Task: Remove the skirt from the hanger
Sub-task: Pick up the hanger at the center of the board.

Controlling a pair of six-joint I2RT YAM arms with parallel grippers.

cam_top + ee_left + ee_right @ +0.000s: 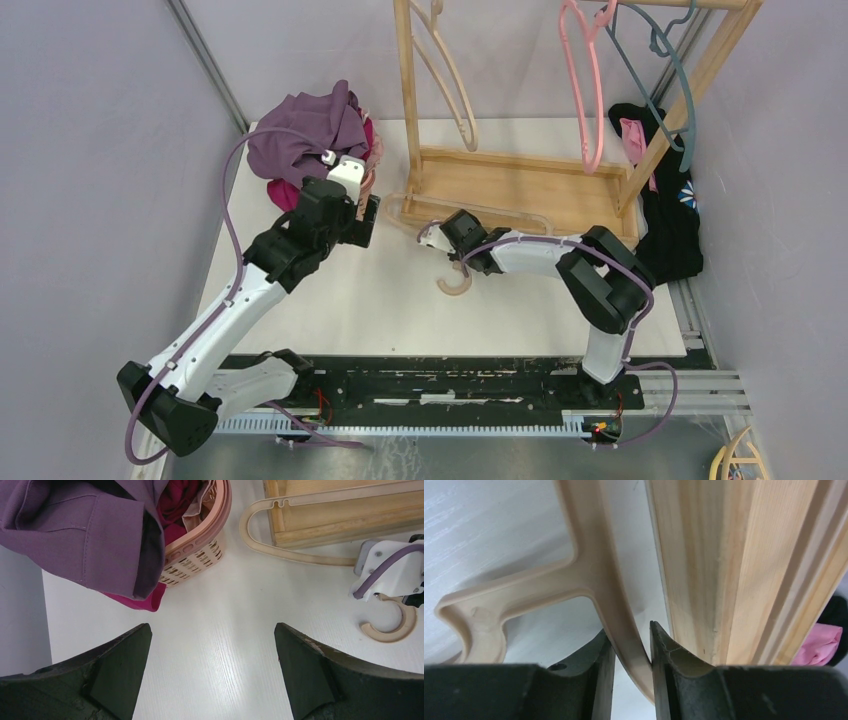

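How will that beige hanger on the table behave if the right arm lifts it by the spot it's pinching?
Probably stiff: the hanger looks like moulded plastic and keeps its curve between the closed fingers of the right gripper. It is likely light, being a thin open frame. Pinched on one narrow bar, it may pivot or slip, since its surface looks smooth.

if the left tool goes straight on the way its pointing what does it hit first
Most likely the bare white table, in the gap between the pink laundry basket and the beige hanger. The open left tool has neither in line, though depth is hard to judge.
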